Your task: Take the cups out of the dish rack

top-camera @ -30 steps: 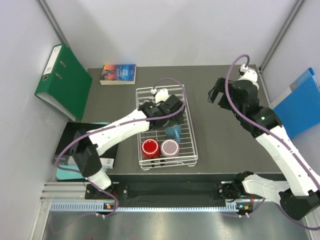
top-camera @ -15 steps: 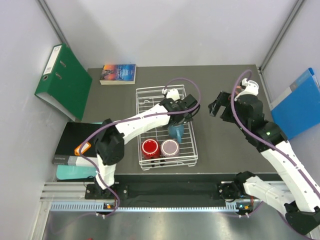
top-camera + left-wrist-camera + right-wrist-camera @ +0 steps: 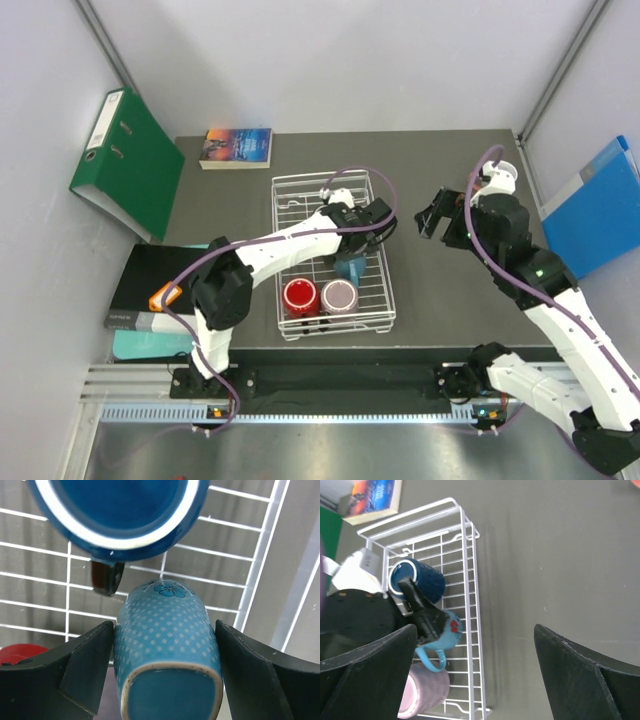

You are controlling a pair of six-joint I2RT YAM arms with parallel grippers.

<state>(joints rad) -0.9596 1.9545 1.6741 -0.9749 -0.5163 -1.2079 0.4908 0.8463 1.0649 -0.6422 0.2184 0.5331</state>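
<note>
- Dark grey table (image 3: 450,290) between pale walls, two arms bolted at its near edge.
- Left gripper (image 3: 165,625): closed onto the teal mug (image 3: 167,650), one finger against each side, the mug lying tipped over with its base toward the wrist camera.
- Just beyond it: one dark blue mug (image 3: 120,510), handle pointing at the teal one.
- Nearer the arms, side by side, bases up: one red mug (image 3: 299,295), one pale mauve mug (image 3: 340,296).
- Four mugs counted, all inside the single dish rack (image 3: 297,205), a white wire basket mid-table.
- Right gripper (image 3: 435,212): jaws wide apart, holding nothing, above bare table right of the rack.
- Round the edges: one book (image 3: 237,147), one green binder (image 3: 128,160), one blue folder (image 3: 598,205).
</note>
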